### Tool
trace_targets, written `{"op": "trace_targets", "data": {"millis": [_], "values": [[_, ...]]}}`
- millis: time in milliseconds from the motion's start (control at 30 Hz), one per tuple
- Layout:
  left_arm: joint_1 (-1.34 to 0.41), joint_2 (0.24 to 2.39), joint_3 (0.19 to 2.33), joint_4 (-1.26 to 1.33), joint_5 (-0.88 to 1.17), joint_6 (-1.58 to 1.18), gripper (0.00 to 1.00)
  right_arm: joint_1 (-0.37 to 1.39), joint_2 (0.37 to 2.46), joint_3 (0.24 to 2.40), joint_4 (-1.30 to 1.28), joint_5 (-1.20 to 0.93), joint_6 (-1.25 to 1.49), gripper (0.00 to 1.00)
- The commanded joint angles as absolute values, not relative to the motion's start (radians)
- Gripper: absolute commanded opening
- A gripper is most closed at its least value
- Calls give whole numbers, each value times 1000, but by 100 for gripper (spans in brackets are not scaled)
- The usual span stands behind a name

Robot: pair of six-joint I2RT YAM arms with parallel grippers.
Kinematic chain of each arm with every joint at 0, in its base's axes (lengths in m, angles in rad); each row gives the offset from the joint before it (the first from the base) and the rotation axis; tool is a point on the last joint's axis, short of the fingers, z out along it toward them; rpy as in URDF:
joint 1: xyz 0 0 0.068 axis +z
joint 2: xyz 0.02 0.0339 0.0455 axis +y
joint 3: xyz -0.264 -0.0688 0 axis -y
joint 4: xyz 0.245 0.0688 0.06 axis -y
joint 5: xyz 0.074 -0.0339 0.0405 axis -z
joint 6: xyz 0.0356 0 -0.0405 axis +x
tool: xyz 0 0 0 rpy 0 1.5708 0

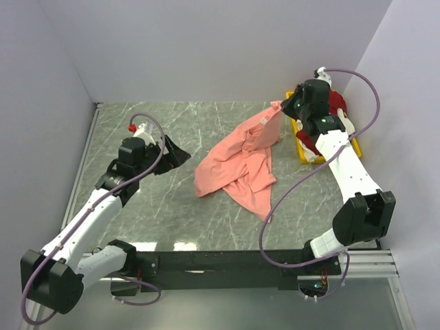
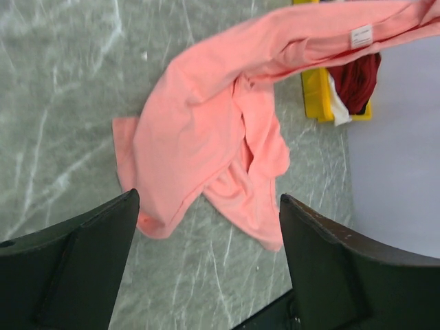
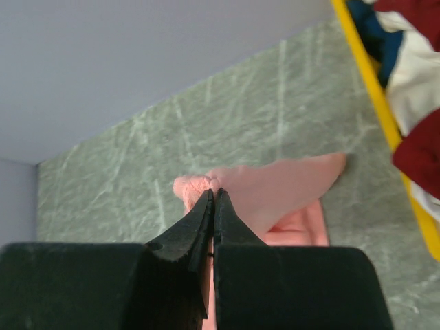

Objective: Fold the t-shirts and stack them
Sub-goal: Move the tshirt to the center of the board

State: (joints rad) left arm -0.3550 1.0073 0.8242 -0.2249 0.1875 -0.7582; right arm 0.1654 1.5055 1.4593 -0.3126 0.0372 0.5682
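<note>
**Pinching a pink shirt by its far corner**

We see the right gripper (image 1: 282,110) (image 3: 214,196) clenched on one edge of the salmon-pink cloth t-shirt (image 1: 240,161) (image 2: 199,137) (image 3: 275,192). The jaws are pressed together with a small bunch of pink fabric caught at their tips. The pinched corner is lifted off the grey-green marbled table (image 1: 151,199) beside the far-left corner of the yellow plastic tray (image 1: 307,155) (image 2: 313,96) (image 3: 375,89).

In the top view the shirt's long axis runs on a diagonal. It goes from a low, crumpled end at the centre of the table up to the raised corner at the far right. The stretched part forms a taut band, and in the left wrist view we can make out a white tag (image 2: 361,36) on it. A looser flap trails toward the near edge.

The left gripper (image 1: 177,155) (image 2: 210,198) hangs with its jaws spread wide and nothing between them. It sits to the left of the shirt's low end, near it but not touching.

In the tray, at the far right corner, lies a dark red and white cloth t-shirt (image 1: 337,103) (image 2: 357,79) (image 3: 419,151). The right wrist view shows some dark blue-black cloth (image 3: 375,31) beside it.
</note>
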Motion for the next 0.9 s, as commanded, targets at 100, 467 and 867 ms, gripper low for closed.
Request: {"op": "trace_targets", "data": {"millis": [100,467,867], "values": [[-446,1097,724,-81,241,-839,85,126,1445,1352,-294,156,557,0],[-681,1275,733,-133,-102,-876,76,126,1451,1358,-405,210,494,34],[-686,1486,784,-80,-195,-876,72,388,1404,1184,-420,342,482,56]]}}
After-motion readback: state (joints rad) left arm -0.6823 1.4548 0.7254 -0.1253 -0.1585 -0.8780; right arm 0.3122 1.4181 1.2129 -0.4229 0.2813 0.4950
